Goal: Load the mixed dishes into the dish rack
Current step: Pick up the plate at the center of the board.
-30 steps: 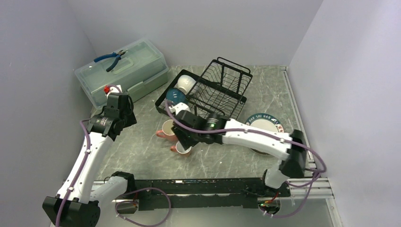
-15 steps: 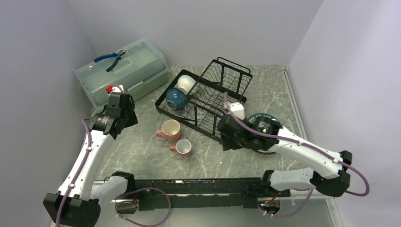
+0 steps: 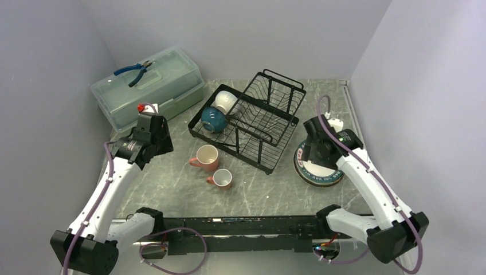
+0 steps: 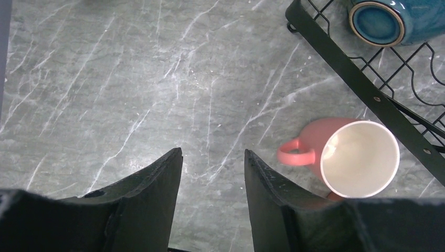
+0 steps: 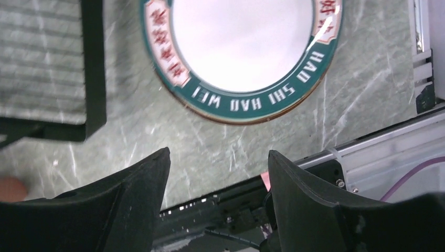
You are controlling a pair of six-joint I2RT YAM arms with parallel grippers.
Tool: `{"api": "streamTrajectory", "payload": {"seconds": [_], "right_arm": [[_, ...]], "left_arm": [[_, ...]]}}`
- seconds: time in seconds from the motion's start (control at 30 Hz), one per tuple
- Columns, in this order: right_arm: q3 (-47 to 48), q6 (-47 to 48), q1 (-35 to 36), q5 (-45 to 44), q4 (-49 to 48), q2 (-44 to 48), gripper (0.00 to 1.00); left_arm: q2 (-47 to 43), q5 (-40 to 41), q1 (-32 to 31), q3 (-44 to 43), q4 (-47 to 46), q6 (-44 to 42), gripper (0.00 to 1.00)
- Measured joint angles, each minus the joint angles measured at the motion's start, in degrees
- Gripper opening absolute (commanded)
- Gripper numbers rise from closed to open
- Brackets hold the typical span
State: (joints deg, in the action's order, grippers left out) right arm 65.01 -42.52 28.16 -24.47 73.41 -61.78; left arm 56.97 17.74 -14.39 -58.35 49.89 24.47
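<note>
The black wire dish rack [image 3: 252, 123] stands mid-table with a teal bowl [image 3: 213, 119] and a white bowl [image 3: 225, 101] lying in its left end. Two pink mugs [image 3: 205, 156] [image 3: 222, 179] stand upright on the table in front of it. A white plate with a teal lettered rim [image 3: 318, 169] tops a stack right of the rack. My right gripper [image 3: 312, 154] hovers over that plate [image 5: 241, 47], open and empty [image 5: 218, 157]. My left gripper [image 3: 162, 143] hangs open and empty [image 4: 212, 157] left of the nearer mug [image 4: 357, 157].
A translucent pale green lidded box [image 3: 149, 86] with blue pliers [image 3: 133, 70] on top sits at the back left. The rack's corner [image 5: 94, 68] lies just left of the plate. A metal rail [image 5: 378, 147] runs along the table's near edge, and walls close three sides.
My right arm swung from over the mugs, past the rack's front, to above the lettered plate, its jaws widening. My left gripper shifted slightly right.
</note>
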Motion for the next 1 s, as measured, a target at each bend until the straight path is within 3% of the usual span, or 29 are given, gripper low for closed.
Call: {"api": "streamTrajectory", "payload": {"seconds": [0.3,0.4,0.73,1.0], "right_arm": [[-3.72,8.09,-26.25,3.93,-11.04,-0.66,0.75],[-3.28,9.46,-31.89,5.09,-14.56,-2.23,0.75],[-6.51,13.51,-43.82,9.75,-22.99,-6.86,0.76],[-10.67,12.90,-46.01,10.84,-25.97,-9.31,0.77]], "left_arm": [[0.00,-0.70,-3.72,0.09,-1.22,-0.96,0.54],[-0.02,-0.94,-4.66,0.22,-1.36,-1.18,0.55],[-0.20,-1.16,-7.48,0.57,-2.05,-1.31,0.57],[-0.13,-4.81,-11.61,1.01,-2.56,-2.82,0.56]]}}
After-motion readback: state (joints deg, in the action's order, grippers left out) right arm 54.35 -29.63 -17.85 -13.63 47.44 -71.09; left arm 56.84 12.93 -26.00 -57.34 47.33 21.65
